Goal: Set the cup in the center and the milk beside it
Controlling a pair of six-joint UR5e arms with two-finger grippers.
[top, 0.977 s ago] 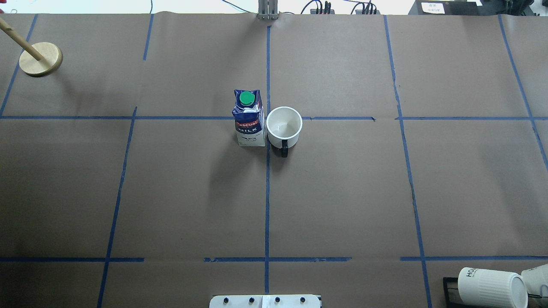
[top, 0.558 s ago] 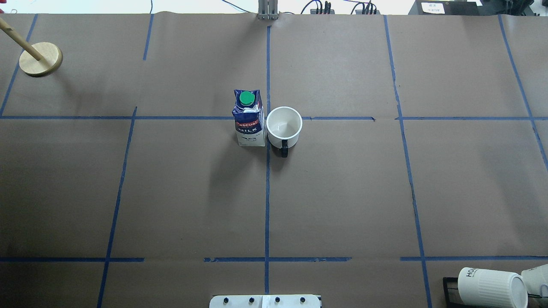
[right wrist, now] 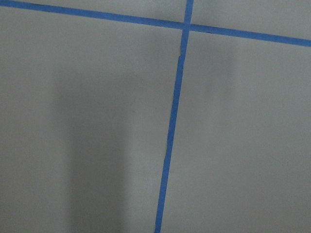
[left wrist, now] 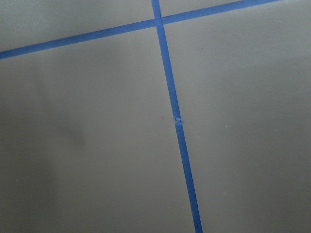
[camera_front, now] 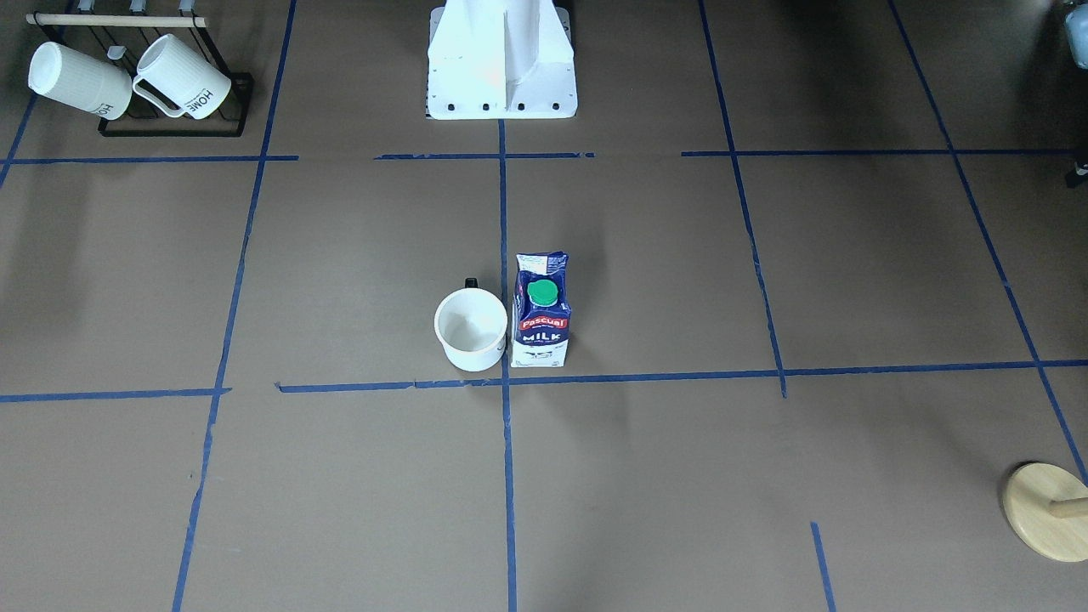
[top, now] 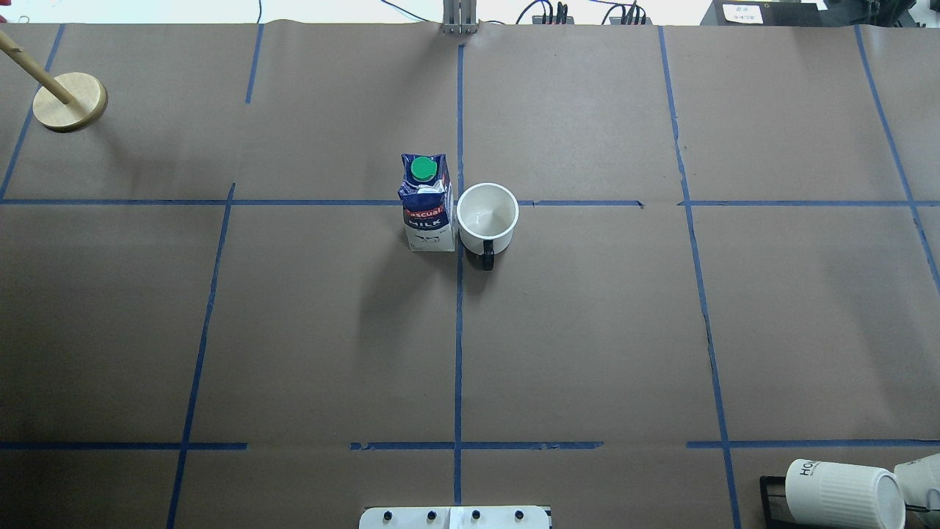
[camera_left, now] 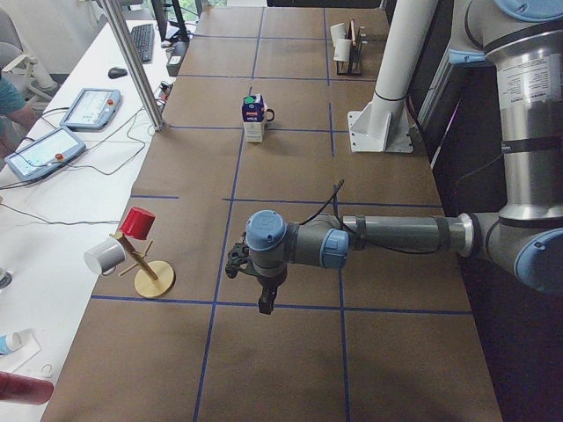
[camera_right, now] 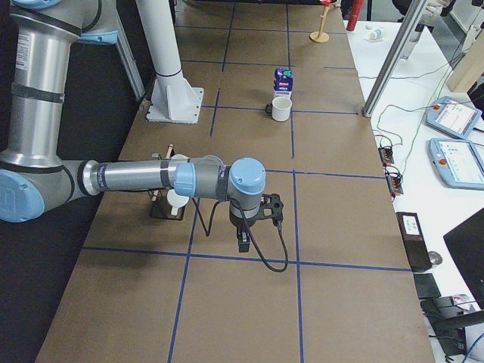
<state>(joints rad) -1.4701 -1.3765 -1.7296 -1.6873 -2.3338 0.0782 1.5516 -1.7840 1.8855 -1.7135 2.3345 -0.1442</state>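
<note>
Overhead exterior | cup [top: 487, 218] at centre cross [top: 460, 195], milk [top: 426, 209] just beside | task looks done | left claw [camera_left: 255, 281], right claw [camera_right: 253, 223]: cannot tell if open or closed

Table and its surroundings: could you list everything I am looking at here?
cup: 1, white, black handle; upright, just to the robot's right of the centre crossing
milk: 1, dark blue, green cap; upright, close beside the cup on the robot's left
ribbed mugs: 2, white; on a black rack, robot's near right corner
wooden stand: 1, pale; far left corner, holding a red cup and a whitish cup
tape lines: blue; gridding the brown surface
tablets: 2, grey; on the side bench
pedestal: 1, white; robot's edge
left arm, right arm: grey and blue; over the table's ends
left gripper, right gripper: black; open or shut cannot be told
</note>
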